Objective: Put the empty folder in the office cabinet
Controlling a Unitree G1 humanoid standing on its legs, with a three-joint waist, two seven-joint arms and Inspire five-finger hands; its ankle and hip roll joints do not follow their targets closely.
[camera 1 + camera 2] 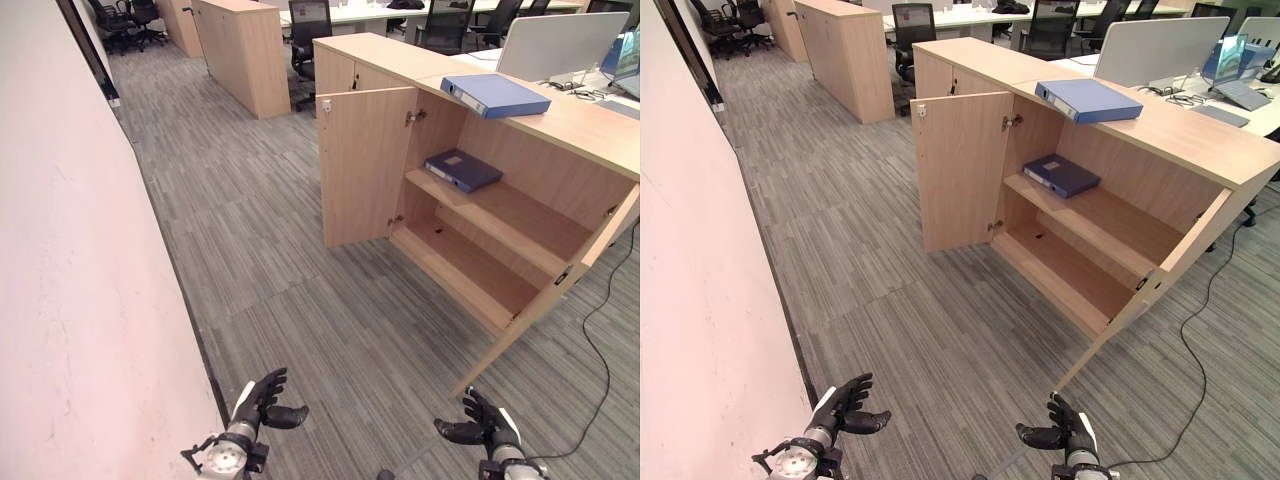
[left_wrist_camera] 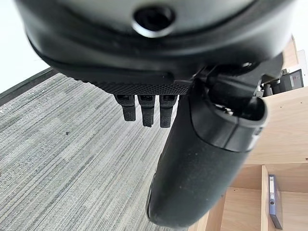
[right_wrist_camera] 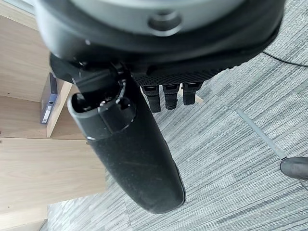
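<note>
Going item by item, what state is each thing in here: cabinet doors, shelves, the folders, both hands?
Cabinet: both doors open.
Dark blue folder: lying flat on the upper shelf.
Lower shelf: bare.
Light blue folder: lying flat on the cabinet top.
Left hand: open, holding nothing, low over the carpet.
Right hand: open, holding nothing.

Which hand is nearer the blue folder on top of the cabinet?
Right. The right hand hangs low, below the folder on the cabinet; the left hand is farther left, by the wall. Both empty.

Both arms hang low, the left hand (image 1: pixel 262 402) and right hand (image 1: pixel 484 420) empty, fingers relaxed and thumbs pointing inward toward each other.
</note>
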